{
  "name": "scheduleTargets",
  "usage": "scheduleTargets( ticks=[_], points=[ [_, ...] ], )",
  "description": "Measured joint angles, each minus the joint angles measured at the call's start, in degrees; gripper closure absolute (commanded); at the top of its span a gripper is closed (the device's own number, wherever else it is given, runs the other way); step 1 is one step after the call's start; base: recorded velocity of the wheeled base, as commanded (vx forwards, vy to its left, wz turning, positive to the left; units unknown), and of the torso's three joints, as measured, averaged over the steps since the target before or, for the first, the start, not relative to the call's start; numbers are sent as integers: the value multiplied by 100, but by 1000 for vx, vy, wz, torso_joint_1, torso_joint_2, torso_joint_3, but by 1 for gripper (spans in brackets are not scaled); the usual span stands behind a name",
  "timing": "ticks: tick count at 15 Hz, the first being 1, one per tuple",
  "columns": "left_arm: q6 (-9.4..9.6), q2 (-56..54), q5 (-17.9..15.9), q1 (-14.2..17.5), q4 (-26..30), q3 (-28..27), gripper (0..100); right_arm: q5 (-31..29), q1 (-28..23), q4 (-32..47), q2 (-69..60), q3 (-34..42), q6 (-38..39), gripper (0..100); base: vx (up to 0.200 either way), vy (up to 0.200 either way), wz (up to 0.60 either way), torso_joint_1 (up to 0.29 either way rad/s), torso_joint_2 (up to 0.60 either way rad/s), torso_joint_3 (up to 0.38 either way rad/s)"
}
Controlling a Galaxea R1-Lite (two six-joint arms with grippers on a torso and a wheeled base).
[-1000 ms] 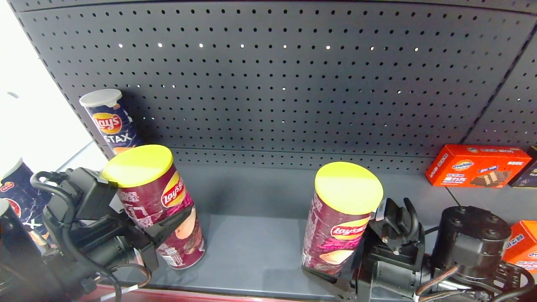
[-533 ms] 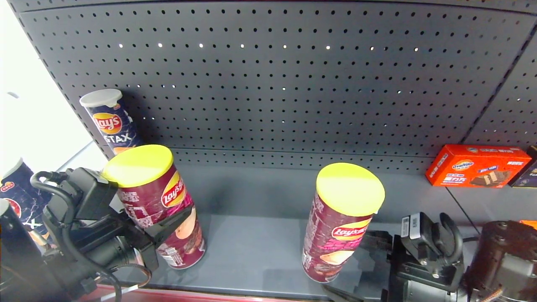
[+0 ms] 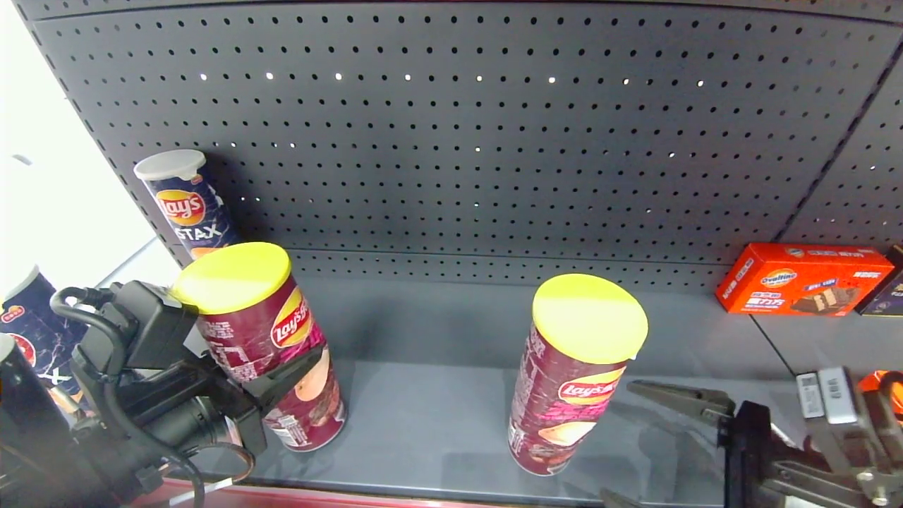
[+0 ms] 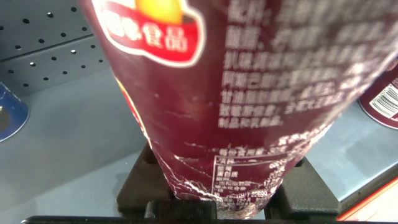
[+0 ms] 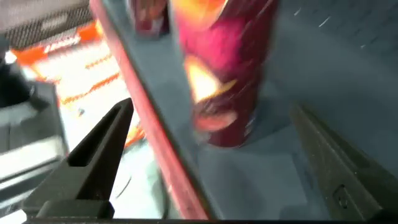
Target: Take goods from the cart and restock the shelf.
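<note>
Two maroon chip cans with yellow lids are on the grey shelf (image 3: 437, 423). My left gripper (image 3: 261, 381) is shut on the left can (image 3: 243, 310), which leans a little, its base on the shelf near the front edge. In the left wrist view this can (image 4: 236, 93) rises from between the fingers (image 4: 305, 193). The right can (image 3: 571, 374) stands upright on its own. My right gripper (image 3: 649, 451) is open, just to the right of it and apart from it. In the right wrist view the can (image 5: 224, 68) stands ahead of the spread gripper (image 5: 211, 168).
A blue chip can (image 3: 187, 204) stands at the back left against the pegboard wall (image 3: 458, 141), with more blue cans (image 3: 28, 331) at the far left. An orange box (image 3: 801, 279) lies at the back right. Bare shelf floor separates the two maroon cans. The red shelf lip (image 5: 155, 143) runs along the front.
My right gripper has drawn back to the right, away from the right can, which stays standing. The left arm and its can have not moved.
</note>
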Motion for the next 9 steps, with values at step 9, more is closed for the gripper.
scheduleTargets(
  ticks=[9],
  points=[
    [0,-121,0,-24,16,26,100,-401,-3033,572,-2304,417,-18,0,0,0,0,0,0,0]
  ],
)
